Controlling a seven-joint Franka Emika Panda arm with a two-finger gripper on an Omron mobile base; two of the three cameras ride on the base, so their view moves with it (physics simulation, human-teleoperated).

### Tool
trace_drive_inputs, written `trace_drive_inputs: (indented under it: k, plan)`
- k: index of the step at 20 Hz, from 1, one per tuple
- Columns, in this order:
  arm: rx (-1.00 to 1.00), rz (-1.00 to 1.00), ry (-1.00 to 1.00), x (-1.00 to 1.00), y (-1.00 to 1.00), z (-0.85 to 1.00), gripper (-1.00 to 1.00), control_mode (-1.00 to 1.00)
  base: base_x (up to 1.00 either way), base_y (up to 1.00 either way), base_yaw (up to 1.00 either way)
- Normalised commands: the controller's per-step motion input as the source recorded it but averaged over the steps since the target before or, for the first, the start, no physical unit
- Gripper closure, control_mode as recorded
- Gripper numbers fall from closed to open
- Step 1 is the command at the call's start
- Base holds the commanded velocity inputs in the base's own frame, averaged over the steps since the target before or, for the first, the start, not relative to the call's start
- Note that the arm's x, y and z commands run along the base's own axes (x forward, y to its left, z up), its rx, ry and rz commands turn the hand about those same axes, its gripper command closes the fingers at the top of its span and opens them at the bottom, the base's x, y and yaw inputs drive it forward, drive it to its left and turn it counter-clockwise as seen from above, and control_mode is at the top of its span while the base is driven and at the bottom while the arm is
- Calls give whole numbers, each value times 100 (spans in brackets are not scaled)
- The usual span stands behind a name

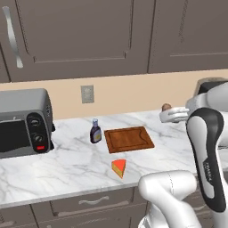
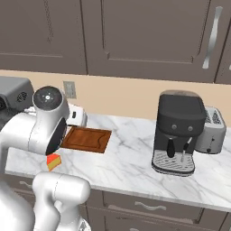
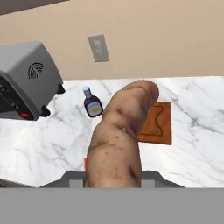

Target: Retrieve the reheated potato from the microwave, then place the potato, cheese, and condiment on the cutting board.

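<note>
Three task items you can see on the marble table (image 1: 67,164): the condiment (image 1: 95,131) upright at centre of the left base view, just left of the cutting board (image 1: 129,139), and the cheese (image 1: 119,168) lying nearer the front edge, below the board's left corner, apart from both. The board is bare.

The potato (image 3: 119,140) fills the mid of the hand view, rising from the bottom edge btwn the fingers; you've got the tool (image 3: 113,177) clamped on it. In the left base view the tool (image 1: 171,114) sits at mid right, above the table and right of the board, w/ a brown bit of potato (image 1: 166,107) showing at its top.

From the right base view the board (image 2: 88,139) is at left of centre, partly behind the arm, and the cheese (image 2: 53,161) peeks out below the arm's joint.

The silver microwave (round knobs) is at the left edge of the left base view. A dark coffee machine (image 2: 177,133) and a toaster (image 2: 212,131) stand at right in the right base view. Can see the microwave from these angles.
</note>
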Motion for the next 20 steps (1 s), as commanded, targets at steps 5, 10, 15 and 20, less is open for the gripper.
trace_drive_inputs:
  k: [5,10,15,20]
  plan:
    - [12,0,14,42,-2,-35,100,-100,0,0,0]
    - [1,0,0,33,1,-48,100,-100,0,0,0]
    - [-3,0,-5,34,2,-45,100,-100,0,0,0]
    - [-12,0,-1,40,1,-39,100,-100,0,0,0]
